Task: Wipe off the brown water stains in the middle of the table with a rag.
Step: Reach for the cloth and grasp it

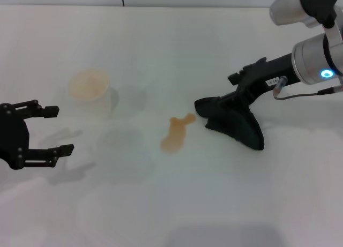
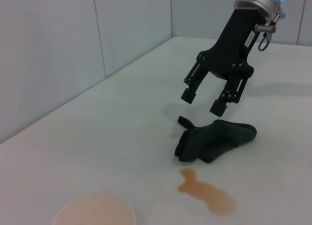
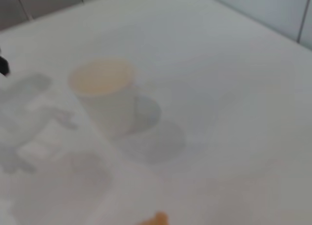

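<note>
— Where was the right gripper [image 2: 206, 101], and how did it stand?

— It hung just above the rag [image 2: 214, 140], toward the table's [image 1: 214, 204] right side. In the left wrist view its two fingers [image 2: 188, 94] were spread wide and clear of the cloth, with nothing between them. From the head view the gripper [image 1: 217, 103] overlapped the cloth's upper part, so contact could not be judged there.

— And the rag itself?

— It lay on the table as a dark crumpled heap [image 1: 236, 122], right of the middle, one end pointing toward the stain.

— Where did the brown water stains sit?

— Near the middle of the table, an orange-brown lobed blotch [image 1: 176, 133] just beside the rag's near end. The left wrist view showed a narrow strip of bare white surface between the stain [image 2: 207, 196] and the cloth.

— Anything else on the surface?

— A white paper cup [image 1: 91, 91] stood upright toward the left side, well apart from the stain, its inside tinted tan.

— The left gripper?

— It waited at the left edge [image 1: 45, 132], fingers parted and empty, away from the cup.
</note>
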Action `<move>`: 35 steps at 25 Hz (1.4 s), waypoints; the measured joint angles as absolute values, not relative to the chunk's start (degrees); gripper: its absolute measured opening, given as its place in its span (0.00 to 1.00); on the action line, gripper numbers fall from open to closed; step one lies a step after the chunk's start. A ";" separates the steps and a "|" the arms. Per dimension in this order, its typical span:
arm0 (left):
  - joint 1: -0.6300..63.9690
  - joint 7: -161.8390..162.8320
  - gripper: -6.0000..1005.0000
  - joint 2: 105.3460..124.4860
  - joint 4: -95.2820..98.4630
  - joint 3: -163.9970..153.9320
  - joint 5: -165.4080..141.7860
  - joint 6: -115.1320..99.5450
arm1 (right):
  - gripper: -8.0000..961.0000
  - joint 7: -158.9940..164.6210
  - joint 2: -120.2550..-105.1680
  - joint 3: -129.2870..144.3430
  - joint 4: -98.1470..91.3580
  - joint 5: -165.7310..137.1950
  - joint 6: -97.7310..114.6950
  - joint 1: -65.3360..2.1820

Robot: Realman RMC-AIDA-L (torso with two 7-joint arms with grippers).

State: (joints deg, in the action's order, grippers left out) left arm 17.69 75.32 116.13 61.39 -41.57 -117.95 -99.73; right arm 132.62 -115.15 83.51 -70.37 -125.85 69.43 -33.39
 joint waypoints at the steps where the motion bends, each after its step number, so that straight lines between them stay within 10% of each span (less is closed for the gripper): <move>1: 17.74 75.30 0.87 116.12 61.38 -41.57 -117.95 -99.68 | 0.87 133.72 -115.18 83.50 -70.58 -127.37 70.19 -33.87; 35: 18.11 73.83 0.87 117.51 61.34 -41.48 -117.88 -99.20 | 0.79 141.42 -115.64 89.13 -69.34 -136.49 69.55 -33.64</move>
